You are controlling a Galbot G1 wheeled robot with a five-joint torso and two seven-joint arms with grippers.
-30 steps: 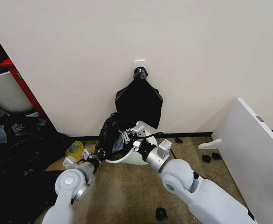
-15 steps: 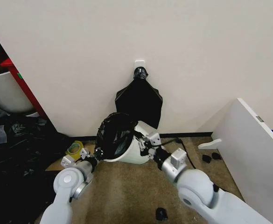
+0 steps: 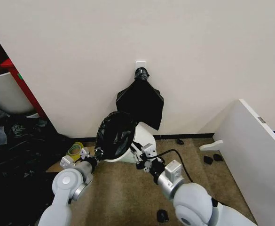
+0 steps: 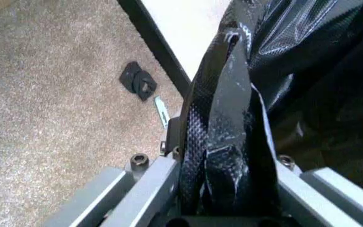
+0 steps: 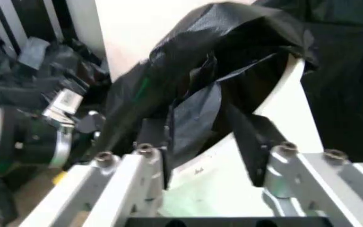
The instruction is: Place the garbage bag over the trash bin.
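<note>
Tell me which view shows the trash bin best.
The head view: the tilted trash bin shows whole, its mouth covered by the garbage bag. The right wrist view gives its wall and rim close up; the left wrist view gives mostly bag.

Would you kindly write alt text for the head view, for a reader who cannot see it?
A tilted white trash bin on a carpeted floor has a black garbage bag stretched over its mouth. The left gripper pinches the bag's edge, and the right gripper is at the bin's lower side. A single black bag hangs on the wall behind.
</note>
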